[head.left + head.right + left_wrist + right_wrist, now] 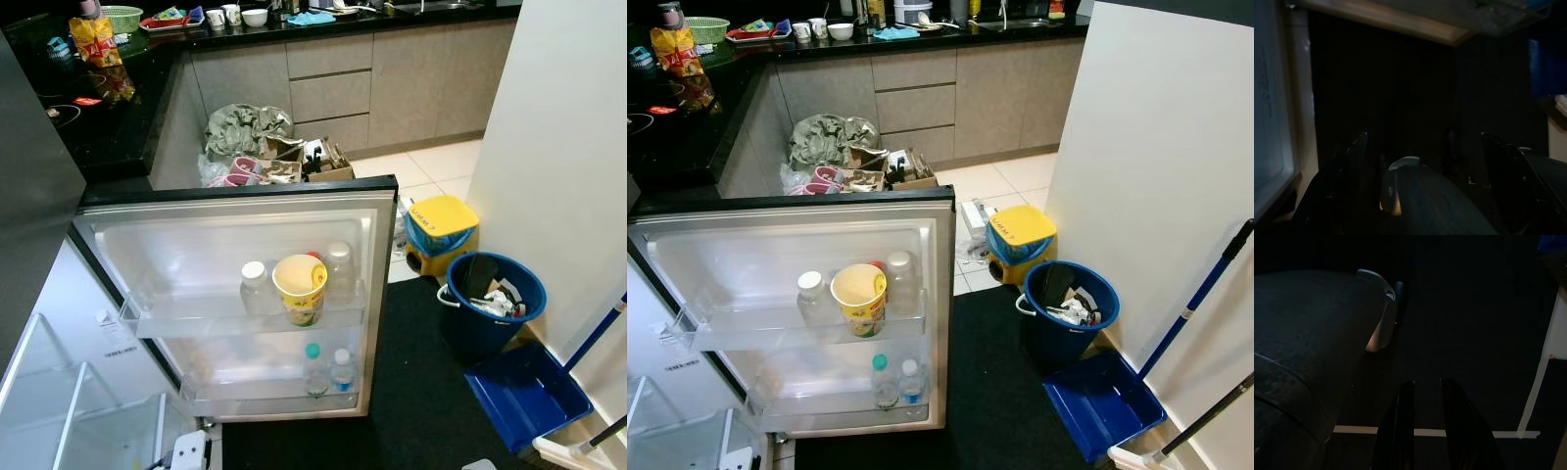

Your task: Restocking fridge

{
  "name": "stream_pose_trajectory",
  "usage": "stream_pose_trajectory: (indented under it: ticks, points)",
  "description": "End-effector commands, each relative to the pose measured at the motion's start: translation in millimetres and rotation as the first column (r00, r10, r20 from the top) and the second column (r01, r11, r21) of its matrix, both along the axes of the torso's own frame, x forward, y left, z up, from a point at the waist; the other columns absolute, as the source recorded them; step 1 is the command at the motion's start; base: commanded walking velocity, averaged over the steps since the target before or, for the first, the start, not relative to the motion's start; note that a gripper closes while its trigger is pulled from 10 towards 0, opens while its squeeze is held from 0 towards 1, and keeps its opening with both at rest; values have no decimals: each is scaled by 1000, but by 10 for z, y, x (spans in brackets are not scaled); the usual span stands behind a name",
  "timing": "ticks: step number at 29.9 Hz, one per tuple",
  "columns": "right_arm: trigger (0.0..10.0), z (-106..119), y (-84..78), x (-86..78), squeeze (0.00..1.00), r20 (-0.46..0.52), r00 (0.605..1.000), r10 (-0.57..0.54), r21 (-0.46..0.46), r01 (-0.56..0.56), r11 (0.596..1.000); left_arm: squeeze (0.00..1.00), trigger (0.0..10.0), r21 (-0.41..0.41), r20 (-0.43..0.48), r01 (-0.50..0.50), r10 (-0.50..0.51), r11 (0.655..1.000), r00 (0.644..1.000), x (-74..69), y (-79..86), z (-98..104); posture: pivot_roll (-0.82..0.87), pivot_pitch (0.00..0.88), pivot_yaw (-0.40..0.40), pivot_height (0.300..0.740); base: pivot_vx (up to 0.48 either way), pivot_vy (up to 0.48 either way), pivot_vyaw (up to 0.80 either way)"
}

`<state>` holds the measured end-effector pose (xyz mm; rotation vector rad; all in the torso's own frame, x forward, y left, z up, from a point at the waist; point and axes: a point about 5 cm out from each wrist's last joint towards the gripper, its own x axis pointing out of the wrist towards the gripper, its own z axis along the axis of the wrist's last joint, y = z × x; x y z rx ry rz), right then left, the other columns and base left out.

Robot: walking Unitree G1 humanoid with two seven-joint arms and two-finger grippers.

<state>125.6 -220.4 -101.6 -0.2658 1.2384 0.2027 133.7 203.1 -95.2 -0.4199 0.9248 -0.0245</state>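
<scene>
At the far left, on the black countertop [108, 137], a yellow snack bag [96, 41] stands near a green basket [121, 18], with a red tray [167, 22], cups [223, 16] and a white bowl [255, 17] lined up further right along the far edge. Nearer, the open fridge door [382, 294] faces the robot, its inner side showing two shelves. The upper door shelf [196, 318] carries a white-capped jar [254, 287], a yellow cup [300, 288] with its mouth open upward just beside the jar, and a clear bottle [340, 270] just behind and to the right of the cup. The lower door shelf [255, 399] holds two small water bottles side by side, one with a green cap [313, 370] and one with a white cap [341, 369]. To the near left, clear fridge drawers [69, 421] can be seen.

Beyond the door, a grey-green bag [245, 129] and some cardboard boxes [304, 162] lie on the floor against the cabinets. To the right of the door sit a yellow-lidded box [443, 233], then a blue bucket [490, 304] of rubbish (contents too jumbled to name), then a blue dustpan [527, 392] on the dark mat [411, 392], beside a white wall [558, 147].

The left gripper [1422, 147] hangs low in shade, its two black fingers [1354, 152] spread well apart and gripping nothing. The right gripper [1424, 387] also hangs over the dark mat, its fingers [1405, 421] nearly together with only a narrow gap, nothing between them.
</scene>
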Motion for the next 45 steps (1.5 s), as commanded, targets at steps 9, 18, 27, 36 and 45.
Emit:
stream_pose_trajectory:
  ticks: [9, 18, 27, 36, 45]
  points:
    - [10000, -1, 37, 18, 0, -3, 1000, 22, 13, -22, 1000, 0, 10000, 7, -51, -7, 7, 1000, 999, -102, -37, -49, -33, 0, 33, 740, 0, -412, 0]
    - [10000, 5, 1, 11, 0, -2, 1000, 9, 11, -9, 1000, 0, 10000, 10, -54, -6, 6, 1000, 999, -109, -22, -49, -32, 0, 37, 740, 0, -456, 0]
    - [10000, 3, -28, -25, 0, -17, 1000, -21, 44, 22, 999, 0, 10000, 10, -60, -2, 3, 1000, 998, -127, -25, -56, -35, 0, 33, 740, 0, -465, 526]
    - [10000, 10, -45, -20, 0, -18, 1000, -8, 44, 9, 999, 0, 10000, 10, -62, 1, -1, 1000, 998, -130, -39, -59, -35, 0, 27, 740, 0, -465, 788]
    - [10000, 9, -48, -30, 0, -28, 1000, -5, 58, 7, 998, 0, 10000, 7, -64, -26, 26, 1000, 998, -135, -46, -64, -35, 0, 28, 740, 0, -260, 788]
